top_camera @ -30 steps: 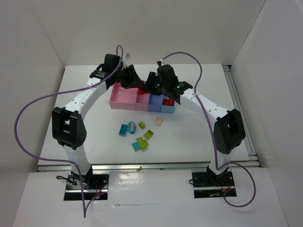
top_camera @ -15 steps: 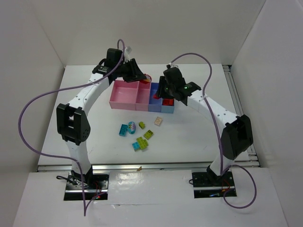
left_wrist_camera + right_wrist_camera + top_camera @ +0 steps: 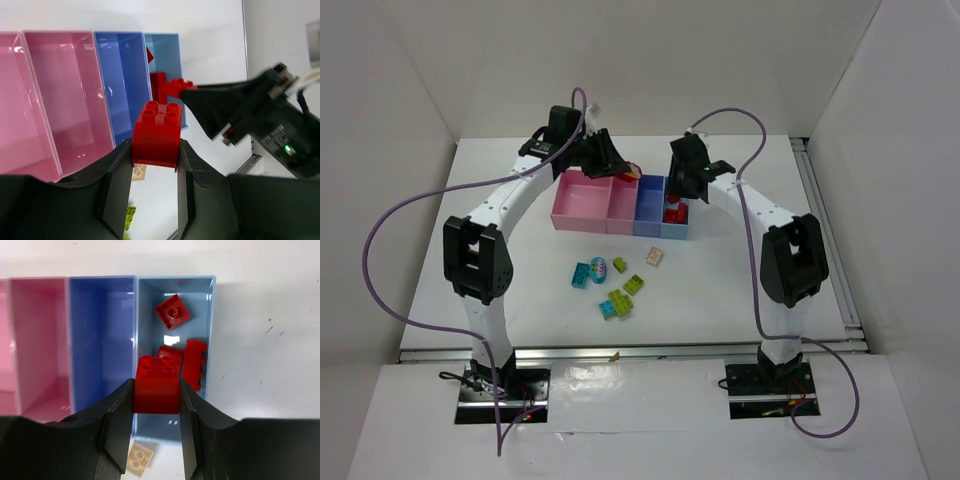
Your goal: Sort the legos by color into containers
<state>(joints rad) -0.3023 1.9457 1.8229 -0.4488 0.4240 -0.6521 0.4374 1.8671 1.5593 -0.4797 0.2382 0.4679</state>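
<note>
your right claw (image 3: 157, 401) is clamped on a red lego (image 3: 157, 382), studs up. in the last second it has swung right, off the middle of the tray (image 3: 610, 226). it now hangs over the light blue bin (image 3: 212, 320) at the tray's right end, where three red pieces (image 3: 173, 311) already lie. your left claw (image 3: 156, 152) is likewise clamped on a second red lego (image 3: 156, 131) and has drawn back toward the tray's far edge. the two arms no longer crowd one spot, so i judge the right drop is ready and the left one waits its turn. beyond the tray, green, teal and beige legos (image 3: 610, 282) lie loose on the table (image 3: 740, 285), between the tray and the near edge, not yet sorted.
</note>
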